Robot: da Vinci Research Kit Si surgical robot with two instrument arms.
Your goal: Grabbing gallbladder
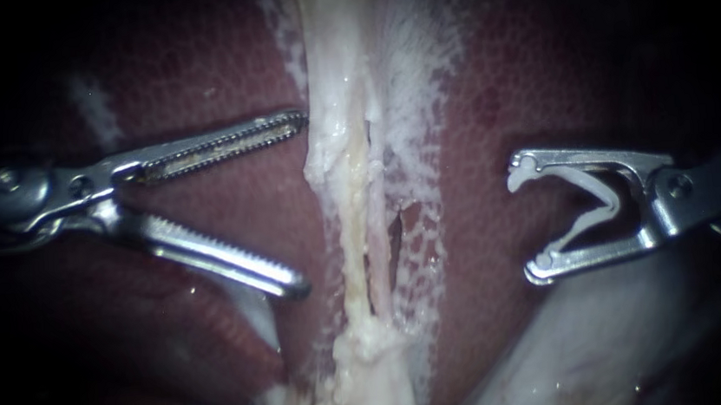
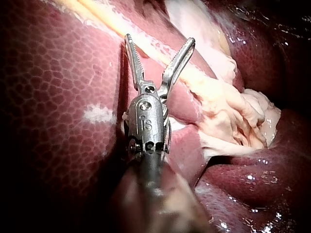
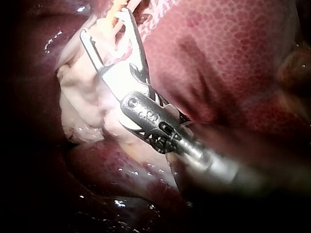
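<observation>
A pale strand of tissue (image 1: pixel 349 186) runs down the middle of the endoscope view, between two red liver (image 1: pixel 229 196) surfaces. My left instrument (image 1: pixel 300 203) comes in from the left with its toothed jaws open. The upper jaw's tip reaches the strand's edge and nothing lies between the jaws. My right instrument (image 1: pixel 526 218) stands right of the strand and apart from it. Its jaws are spread wide around an open white clip (image 1: pixel 591 200) that touches both. In the left wrist view the left instrument (image 2: pixel 159 41) gapes over the strand, beside crumpled pale tissue (image 2: pixel 233 116).
Smooth whitish tissue (image 1: pixel 566 359), possibly the gallbladder, lies low on the right under the right instrument. A slit (image 1: pixel 396 234) splits the strand. In the right wrist view the right instrument (image 3: pixel 106 23) hovers over crumpled pale tissue (image 3: pixel 82 107), with liver (image 3: pixel 218 53) beside it.
</observation>
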